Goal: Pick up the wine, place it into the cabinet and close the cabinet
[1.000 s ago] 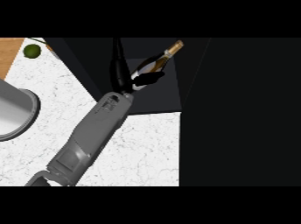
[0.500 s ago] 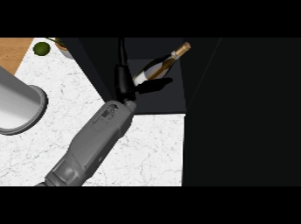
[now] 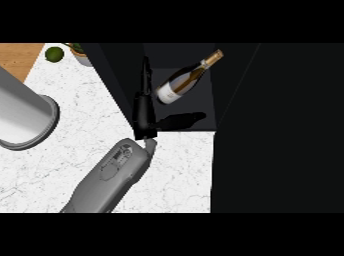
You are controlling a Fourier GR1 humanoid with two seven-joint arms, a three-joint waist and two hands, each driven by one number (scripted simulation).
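Note:
The wine bottle (image 3: pixel 184 81) has a white label and a gold-capped neck pointing up-right. It lies tilted inside the dark open cabinet (image 3: pixel 231 85). My left hand (image 3: pixel 143 107) is just left of the bottle, and its straight fingers (image 3: pixel 146 70) point up along the cabinet's left side. The hand is open and a narrow gap separates it from the bottle. The grey forearm (image 3: pixel 112 177) comes in from the lower left. My right hand is out of sight.
A broad black panel (image 3: pixel 293 130), apparently the cabinet door, fills the right side. A large grey cylinder (image 3: pixel 12 112) stands on the white marble counter (image 3: pixel 79 105) at left. A lime (image 3: pixel 54 53) and a small pot (image 3: pixel 81 53) sit at the upper left.
My left hand was around the bottle before. It has let go, and the bottle now lies in the cabinet, apart from the hand.

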